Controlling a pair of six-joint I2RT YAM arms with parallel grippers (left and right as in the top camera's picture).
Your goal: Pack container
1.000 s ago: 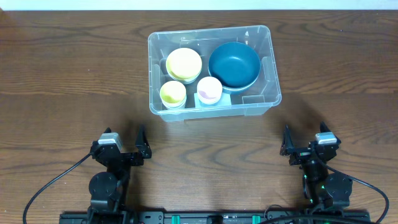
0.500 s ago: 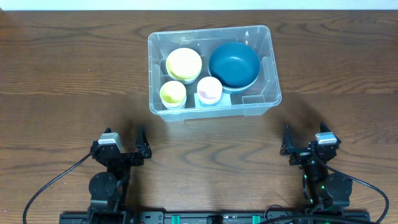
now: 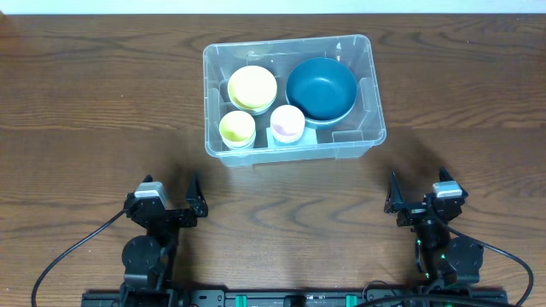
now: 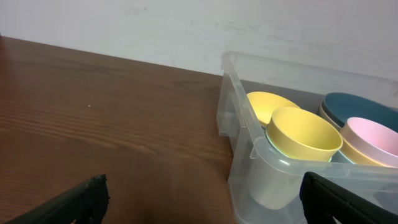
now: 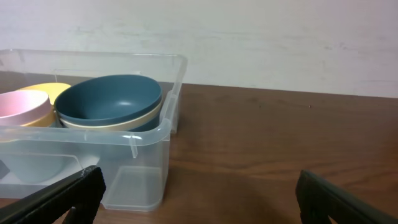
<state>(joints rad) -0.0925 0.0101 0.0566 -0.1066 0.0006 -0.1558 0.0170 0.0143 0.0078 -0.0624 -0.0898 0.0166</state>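
The clear plastic container (image 3: 367,101) stands on the wooden table at the back centre. Inside it are a dark blue bowl (image 3: 321,89), a yellow bowl (image 3: 252,87), a small yellow cup (image 3: 237,128) and a small pink cup (image 3: 287,122). My left gripper (image 3: 168,198) is open and empty near the front left, well short of the container. My right gripper (image 3: 418,196) is open and empty near the front right. The left wrist view shows the container's left corner (image 4: 239,134) with the yellow cup (image 4: 303,134). The right wrist view shows its right corner (image 5: 152,155) and the blue bowl (image 5: 109,99).
A white wall (image 5: 249,37) runs behind the table's far edge. Bare wood (image 3: 102,102) lies left and right of the container and between it and the grippers.
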